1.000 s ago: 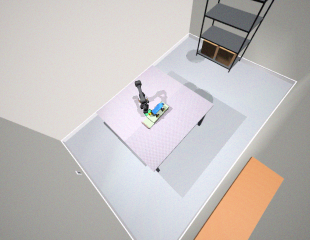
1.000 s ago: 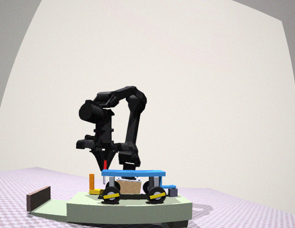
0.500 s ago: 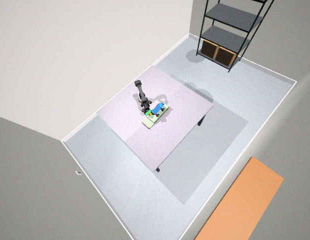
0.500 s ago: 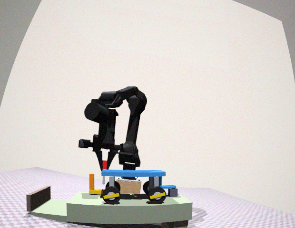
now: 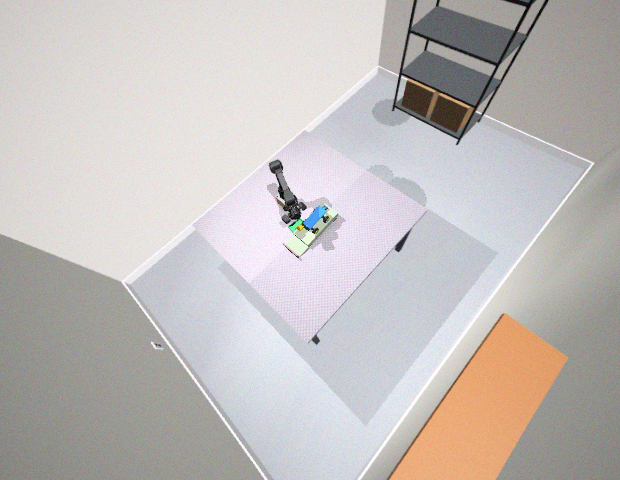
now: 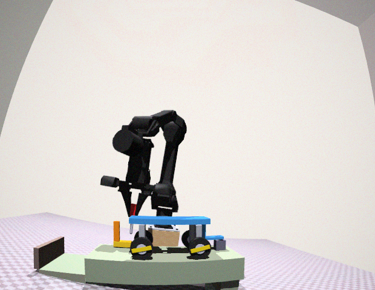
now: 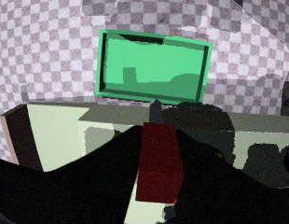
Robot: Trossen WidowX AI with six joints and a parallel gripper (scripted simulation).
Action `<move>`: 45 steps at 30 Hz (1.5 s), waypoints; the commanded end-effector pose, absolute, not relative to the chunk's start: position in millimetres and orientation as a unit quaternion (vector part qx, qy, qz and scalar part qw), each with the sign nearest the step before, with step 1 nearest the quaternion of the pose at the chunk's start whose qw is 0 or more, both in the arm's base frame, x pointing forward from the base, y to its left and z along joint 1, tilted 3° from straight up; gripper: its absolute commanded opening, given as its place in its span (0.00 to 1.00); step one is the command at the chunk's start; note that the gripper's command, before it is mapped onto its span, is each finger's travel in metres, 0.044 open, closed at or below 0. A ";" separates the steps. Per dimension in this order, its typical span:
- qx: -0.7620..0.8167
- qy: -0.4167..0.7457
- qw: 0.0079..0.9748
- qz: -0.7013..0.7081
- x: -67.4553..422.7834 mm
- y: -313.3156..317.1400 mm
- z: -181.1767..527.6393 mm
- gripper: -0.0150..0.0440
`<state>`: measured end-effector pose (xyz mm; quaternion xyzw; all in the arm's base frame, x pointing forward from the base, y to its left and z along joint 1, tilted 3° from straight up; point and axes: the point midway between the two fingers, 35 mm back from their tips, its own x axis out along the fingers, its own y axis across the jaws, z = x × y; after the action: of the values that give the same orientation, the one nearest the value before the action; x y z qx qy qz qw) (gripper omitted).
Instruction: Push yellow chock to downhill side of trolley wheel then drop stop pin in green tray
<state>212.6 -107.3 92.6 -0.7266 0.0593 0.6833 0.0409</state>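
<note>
The gripper (image 6: 134, 204) is clamped on the pin (image 7: 158, 163), whose shaft the fingers hide. Beyond the pin lies the tray (image 7: 154, 65), and the trolley (image 6: 169, 220) blocks the arm's base.

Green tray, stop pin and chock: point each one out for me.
Green tray (image 7: 114, 63): wrist view, left rim.
Stop pin (image 7: 159, 162): wrist view, red head between the fingers.
Chock (image 6: 116, 230): exterior view, orange handle.
</note>
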 end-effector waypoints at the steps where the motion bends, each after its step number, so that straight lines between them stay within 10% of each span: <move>1: -0.727 0.066 0.043 0.682 211.3 -108.0 91.2 0.25; 38: -0.718 0.130 -0.018 0.684 198.0 -138.6 8.9 0.25; 45: -0.718 0.130 -0.018 0.684 199.2 -135.5 9.2 0.57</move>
<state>199.3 -136.8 10.7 -0.7199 0.1299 0.6817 -0.0160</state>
